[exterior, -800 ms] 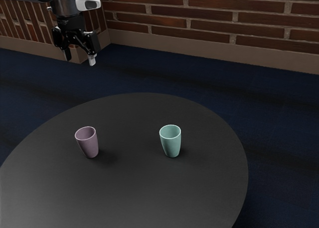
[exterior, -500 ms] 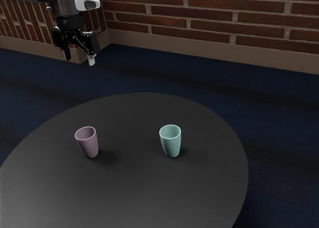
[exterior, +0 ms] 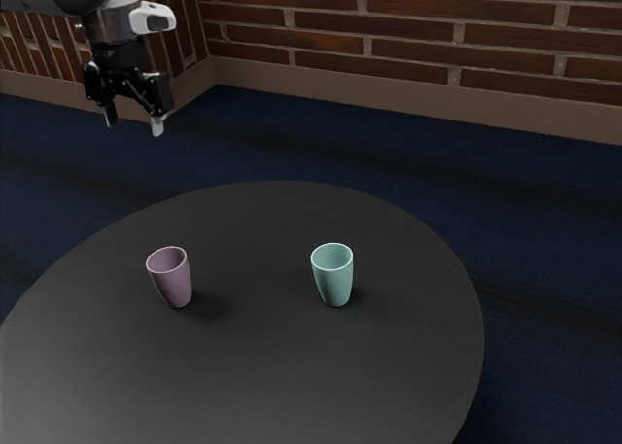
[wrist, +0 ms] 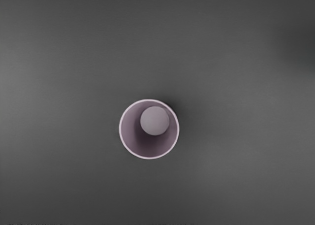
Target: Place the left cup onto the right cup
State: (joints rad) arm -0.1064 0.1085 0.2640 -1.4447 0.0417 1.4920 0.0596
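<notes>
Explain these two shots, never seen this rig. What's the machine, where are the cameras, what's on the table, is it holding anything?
It is a simulated Franka robot arm with a black two-finger gripper; the pictures are a simulator's renders, not photos. The exterior view comes from a camera at the arm's side, with the arm entering at the upper left. The gripper hangs high above the table, fingers apart, holding nothing. The round dark table carries two upright cups standing apart: a purple cup toward the exterior view's left and a teal cup toward its right. The wrist view comes from a camera on the arm's hand. It looks straight down into the purple cup, so the hand is roughly above that cup.
</notes>
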